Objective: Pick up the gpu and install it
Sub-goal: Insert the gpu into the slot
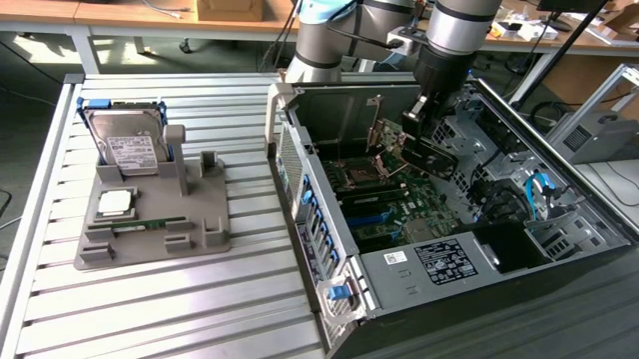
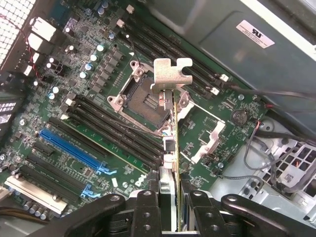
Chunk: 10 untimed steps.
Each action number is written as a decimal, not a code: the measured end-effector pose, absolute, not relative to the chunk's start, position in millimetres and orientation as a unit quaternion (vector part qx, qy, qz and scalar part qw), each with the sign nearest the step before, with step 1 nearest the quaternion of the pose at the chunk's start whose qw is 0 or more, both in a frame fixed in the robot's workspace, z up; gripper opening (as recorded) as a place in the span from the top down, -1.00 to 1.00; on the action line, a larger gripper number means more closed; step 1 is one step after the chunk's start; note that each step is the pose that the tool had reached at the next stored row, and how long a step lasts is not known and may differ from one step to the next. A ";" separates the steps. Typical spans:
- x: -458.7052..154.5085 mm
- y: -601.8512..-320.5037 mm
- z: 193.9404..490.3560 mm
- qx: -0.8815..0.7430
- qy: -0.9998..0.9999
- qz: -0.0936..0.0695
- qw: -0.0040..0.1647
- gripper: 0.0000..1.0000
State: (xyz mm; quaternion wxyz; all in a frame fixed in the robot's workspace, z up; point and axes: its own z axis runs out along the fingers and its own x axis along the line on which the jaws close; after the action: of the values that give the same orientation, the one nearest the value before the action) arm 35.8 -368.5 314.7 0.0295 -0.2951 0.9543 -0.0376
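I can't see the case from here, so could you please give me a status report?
Gripper shut on the gpu, held edge-on. Card inside the open case, over the motherboard, not seated. Cables off to one side, apart from it.

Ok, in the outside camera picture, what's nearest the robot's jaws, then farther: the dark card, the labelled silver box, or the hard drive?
1. Thin dark circuit card with silvery bracket: gripped in the jaws, inside the case.
2. Silver metal box with black-and-white label: at the case's near end.
3. Boxy silver hard drive with white label: on the grey tray, exterior view's left.
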 end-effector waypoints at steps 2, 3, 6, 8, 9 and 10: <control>35.7 -368.5 314.6 -0.300 0.953 -0.037 0.030 0.45; 35.8 -368.5 314.7 -0.302 0.952 -0.037 0.030 0.45; 35.8 -368.5 314.6 -0.308 0.950 -0.037 0.030 0.45; 35.8 -368.5 314.6 -0.312 0.949 -0.037 0.030 0.45; 35.7 -368.5 314.6 -0.313 0.948 -0.037 0.030 0.45; 35.8 -368.5 314.6 -0.315 0.948 -0.037 0.030 0.45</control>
State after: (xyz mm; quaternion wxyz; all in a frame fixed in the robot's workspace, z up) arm 35.8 -368.5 314.6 0.0303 -0.3154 0.9478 -0.0370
